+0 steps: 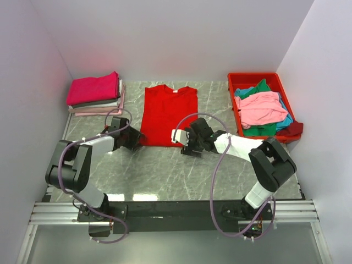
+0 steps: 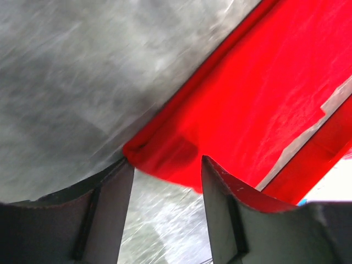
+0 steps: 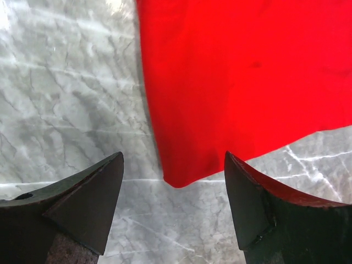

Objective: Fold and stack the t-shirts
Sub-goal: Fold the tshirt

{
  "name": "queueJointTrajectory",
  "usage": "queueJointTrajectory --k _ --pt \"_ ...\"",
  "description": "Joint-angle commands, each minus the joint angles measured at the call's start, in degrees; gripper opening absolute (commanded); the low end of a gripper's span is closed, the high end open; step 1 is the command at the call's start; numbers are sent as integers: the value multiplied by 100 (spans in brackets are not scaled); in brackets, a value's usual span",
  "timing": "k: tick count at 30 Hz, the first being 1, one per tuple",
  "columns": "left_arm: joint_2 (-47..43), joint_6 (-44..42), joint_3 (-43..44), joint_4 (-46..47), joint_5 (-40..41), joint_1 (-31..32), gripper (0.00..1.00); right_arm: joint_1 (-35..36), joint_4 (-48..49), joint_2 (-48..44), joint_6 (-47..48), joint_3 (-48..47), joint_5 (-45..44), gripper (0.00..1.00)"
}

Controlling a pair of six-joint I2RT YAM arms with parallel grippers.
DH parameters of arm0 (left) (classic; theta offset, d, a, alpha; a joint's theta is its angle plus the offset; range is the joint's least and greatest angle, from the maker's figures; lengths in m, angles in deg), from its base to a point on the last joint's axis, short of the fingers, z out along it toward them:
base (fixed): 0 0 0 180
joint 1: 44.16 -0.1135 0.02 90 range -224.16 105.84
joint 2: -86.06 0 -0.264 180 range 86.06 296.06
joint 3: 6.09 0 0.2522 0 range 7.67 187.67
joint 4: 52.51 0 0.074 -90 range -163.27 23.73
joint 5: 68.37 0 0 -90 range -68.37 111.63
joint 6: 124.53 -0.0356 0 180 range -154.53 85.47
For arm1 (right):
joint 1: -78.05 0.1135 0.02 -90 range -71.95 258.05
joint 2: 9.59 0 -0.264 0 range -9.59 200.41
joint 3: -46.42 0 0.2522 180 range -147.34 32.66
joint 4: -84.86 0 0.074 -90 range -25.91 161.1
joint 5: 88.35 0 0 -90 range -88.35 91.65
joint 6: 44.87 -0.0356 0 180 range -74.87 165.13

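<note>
As both gape, left pincer [image 2: 166, 162] and right pincer [image 3: 173, 157] frame red t-shirt [image 1: 168, 113] corners.

The left gripper [image 2: 166, 163] enters from the bottom of the frame, its two dark fingers [image 2: 104, 214] set well apart. A corner of the red t-shirt [image 2: 264, 82] lies in the gap between them, near the tips. The shirt fills the right and upper right of the frame. The grey marbled table [image 2: 66, 71] fills the upper left, blurred. A pale strip [image 2: 308, 137] of table separates the cloth from the red bin towards the right edge.
</note>
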Motion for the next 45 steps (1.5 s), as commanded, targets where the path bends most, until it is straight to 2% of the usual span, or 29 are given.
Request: queueJointTrajectory --k 1,7,9,10,12,13,14,17,19,21,24,26,28,31,34,37,41,45 --pt "277 71 224 105 346 25 56 -14 299 192 247 -27 -137 80" --pt "356 -17 277 175 390 25 40 -23 448 676 114 -274 -691 73" --pt "409 -78 286 210 337 17 31 -23 449 764 89 -300 -744 67" --pt "444 -114 330 228 320 17 28 -23 388 825 71 -344 -744 58" --pt "549 -201 356 394 206 17 14 -23 317 852 44 -380 -709 48" --pt "576 -237 374 534 153 17 9 -32 256 835 36 -388 -648 35" --pt "611 -280 383 571 109 17 0 -23 203 809 1 -388 -586 28" --pt "472 -421 313 554 -120 34 0 -93 -131 546 -78 -380 -156 5" --pt "113 -483 95 422 -225 69 0 -137 -515 170 -44 -266 299 1" --pt "-222 -501 -143 290 -322 122 0 -129 -850 -174 114 -126 634 0" --pt "-916 -326 -732 -78 -489 534 0 -85 -1746 -886 394 173 1373 0" --pt "-1520 -63 -1198 -281 -420 1104 0 20 -2703 -1317 693 244 1706 0" --pt "-2032 587 -1671 -527 -296 1796 0 91 -3502 -1650 1125 332 2094 0" --pt "-3139 1247 -2041 -1061 55 2256 0 196 -3700 -2133 1134 674 2113 0" --pt "-4281 1512 -2148 -1467 485 2267 0 232 -3446 -2495 950 1025 1912 0" --pt "-4390 1416 -1869 -1556 864 2188 0 232 -3244 -2532 827 1071 1613 0" --pt "-3584 1108 -1393 -1329 785 2003 0 170 -3041 -2435 747 860 1234 0" --pt "-3037 810 -771 -1038 759 1627 0 -277 -3146 -2014 870 -25 1207 0"
